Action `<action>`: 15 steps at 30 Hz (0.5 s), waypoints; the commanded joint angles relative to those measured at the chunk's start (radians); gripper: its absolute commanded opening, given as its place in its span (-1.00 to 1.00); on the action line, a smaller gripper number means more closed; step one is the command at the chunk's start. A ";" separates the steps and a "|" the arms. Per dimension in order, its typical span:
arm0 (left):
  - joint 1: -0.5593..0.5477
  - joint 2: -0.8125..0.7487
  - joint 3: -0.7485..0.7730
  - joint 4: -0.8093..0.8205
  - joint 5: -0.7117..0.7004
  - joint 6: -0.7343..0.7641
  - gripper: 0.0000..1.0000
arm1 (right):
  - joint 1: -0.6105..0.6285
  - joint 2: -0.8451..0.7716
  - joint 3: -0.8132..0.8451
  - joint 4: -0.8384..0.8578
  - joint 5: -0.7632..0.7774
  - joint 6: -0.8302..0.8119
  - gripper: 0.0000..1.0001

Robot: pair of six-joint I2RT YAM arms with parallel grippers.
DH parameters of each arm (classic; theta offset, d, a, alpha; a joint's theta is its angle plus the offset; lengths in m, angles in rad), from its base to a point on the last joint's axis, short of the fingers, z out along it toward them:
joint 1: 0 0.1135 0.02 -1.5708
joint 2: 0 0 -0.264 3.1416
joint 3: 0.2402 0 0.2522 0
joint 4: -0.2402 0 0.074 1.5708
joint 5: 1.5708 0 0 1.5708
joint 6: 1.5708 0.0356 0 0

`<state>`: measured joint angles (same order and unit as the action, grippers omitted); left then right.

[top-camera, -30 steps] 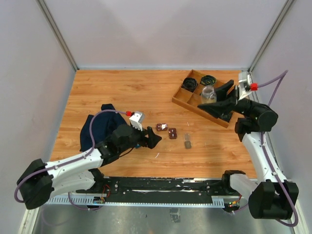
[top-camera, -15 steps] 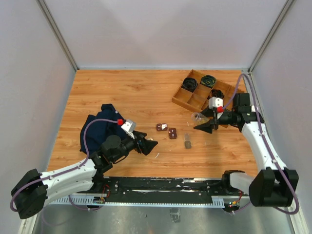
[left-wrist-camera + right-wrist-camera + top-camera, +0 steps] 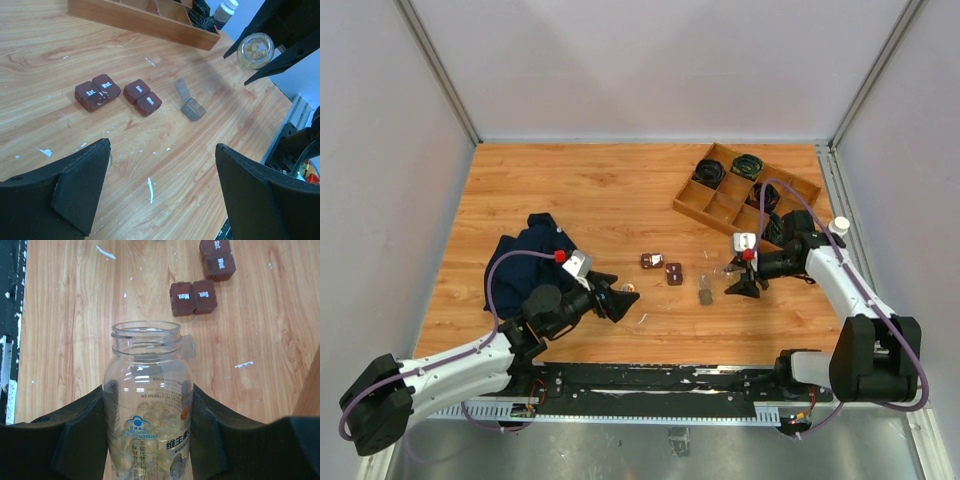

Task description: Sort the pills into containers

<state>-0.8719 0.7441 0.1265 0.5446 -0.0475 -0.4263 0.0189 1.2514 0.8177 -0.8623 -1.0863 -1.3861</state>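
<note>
Two pairs of small dark-brown containers [image 3: 652, 261] [image 3: 674, 273] with white day labels lie mid-table, seen also as containers [image 3: 97, 92] [image 3: 142, 97] and containers [image 3: 193, 297] [image 3: 217, 260]. My right gripper [image 3: 735, 280] [image 3: 148, 412] is shut on a clear uncapped bottle [image 3: 145, 355] holding yellowish pills [image 3: 150, 412], just right of the containers. That bottle [image 3: 255, 50] shows in the left wrist view too. My left gripper [image 3: 628, 298] [image 3: 162, 165] stands open over bare wood, near-left of the containers, with nothing between its fingers.
A translucent grey open box [image 3: 706, 292] [image 3: 190, 105] lies beside the containers. A wooden divided tray [image 3: 723, 207] with black cables sits at the back right. A dark blue cloth [image 3: 525, 260] lies on the left. A white-capped bottle [image 3: 839, 226] stands by the right edge.
My right arm has carried the bottle from over the tray down to a little above the table beside the containers. My left gripper has drawn back slightly toward the near edge and opened a little wider.
</note>
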 commanded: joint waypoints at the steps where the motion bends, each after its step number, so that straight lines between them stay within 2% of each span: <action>1: 0.004 -0.009 -0.009 0.039 -0.023 0.027 0.79 | 0.035 0.020 -0.024 0.053 0.080 -0.016 -0.96; 15: 0.004 -0.006 -0.030 0.040 -0.053 0.038 0.89 | 0.158 0.074 -0.083 0.176 0.278 0.060 -0.97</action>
<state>-0.8719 0.7441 0.1093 0.5499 -0.0753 -0.4076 0.1455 1.3109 0.7483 -0.7143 -0.8738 -1.3495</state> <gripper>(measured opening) 0.942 0.536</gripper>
